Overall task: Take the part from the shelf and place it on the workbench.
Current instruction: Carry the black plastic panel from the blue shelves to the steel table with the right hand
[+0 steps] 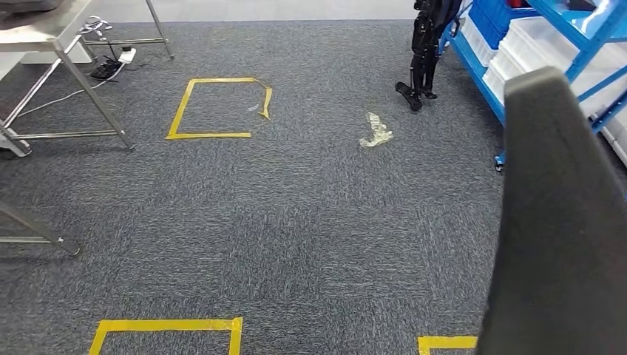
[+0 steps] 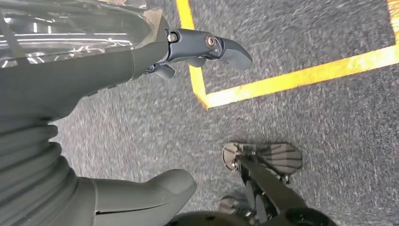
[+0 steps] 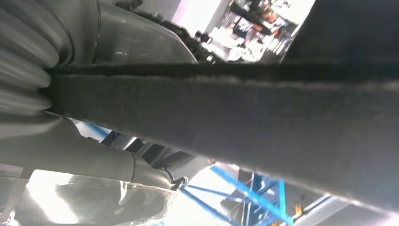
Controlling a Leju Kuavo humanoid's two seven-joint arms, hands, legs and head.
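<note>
dark part (image 1: 562,222) fills right edge; blue shelf (image 1: 584,33) behind it

No readable text, label, brand or number on anything here — only unlettered surfaces; nothing legible.

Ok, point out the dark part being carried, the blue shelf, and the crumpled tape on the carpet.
dark part (image 1: 562,222), head view, middle of its flat face.
blue shelf (image 1: 473,63), head view, lower front rail.
crumpled tape (image 1: 377,131), head view, centre of the scrap.
</note>
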